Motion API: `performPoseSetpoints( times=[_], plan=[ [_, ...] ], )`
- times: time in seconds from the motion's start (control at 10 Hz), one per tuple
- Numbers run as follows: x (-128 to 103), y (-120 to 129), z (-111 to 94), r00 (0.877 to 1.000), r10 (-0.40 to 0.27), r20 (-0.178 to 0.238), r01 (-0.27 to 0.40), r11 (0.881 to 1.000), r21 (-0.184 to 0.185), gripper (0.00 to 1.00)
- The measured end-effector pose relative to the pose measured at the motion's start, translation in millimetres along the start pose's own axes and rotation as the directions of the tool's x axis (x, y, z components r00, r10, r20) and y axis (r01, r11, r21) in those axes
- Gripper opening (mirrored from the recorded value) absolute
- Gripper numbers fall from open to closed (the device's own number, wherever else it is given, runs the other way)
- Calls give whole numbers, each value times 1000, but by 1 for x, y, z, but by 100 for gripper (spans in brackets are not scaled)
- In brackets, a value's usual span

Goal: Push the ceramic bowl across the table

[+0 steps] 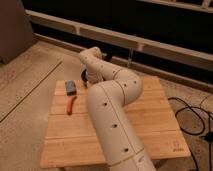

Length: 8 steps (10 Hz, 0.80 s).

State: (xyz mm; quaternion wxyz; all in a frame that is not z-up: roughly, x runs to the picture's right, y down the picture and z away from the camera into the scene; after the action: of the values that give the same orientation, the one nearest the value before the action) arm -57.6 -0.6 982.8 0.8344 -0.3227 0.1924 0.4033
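The bowl [85, 76] shows only as a dark sliver at the back edge of the table [150, 125], mostly hidden behind the arm [112, 120]; judged from that position, any push across the planks appears near its limit or remains unverified. The gripper [89, 79] lies beside the bowl behind the wrist, partly open. A grey block [71, 87] and an orange tool [71, 105] lie near, left of the arm, and floor cables [192, 112] lie right of the table.

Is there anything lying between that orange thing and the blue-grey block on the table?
Nothing: in the camera view only bare table separates orange tool from block. The gripper sits beside the ceramic bowl.
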Motion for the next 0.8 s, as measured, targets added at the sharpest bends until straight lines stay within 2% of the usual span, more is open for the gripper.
performPoseSetpoints(
  times=[0.2, 0.5, 0.6, 0.8],
  plan=[
    [-4, -6, -4, 1000, 22, 2, -22, 1000, 0, 65],
    [-36, -23, -18, 995, 53, 79, -57, 997, 50, 65],
    [-57, -35, -29, 989, 42, 145, -57, 994, 99, 65],
    [-94, -56, -54, 961, -15, 276, -40, 980, 194, 65]
  ],
)
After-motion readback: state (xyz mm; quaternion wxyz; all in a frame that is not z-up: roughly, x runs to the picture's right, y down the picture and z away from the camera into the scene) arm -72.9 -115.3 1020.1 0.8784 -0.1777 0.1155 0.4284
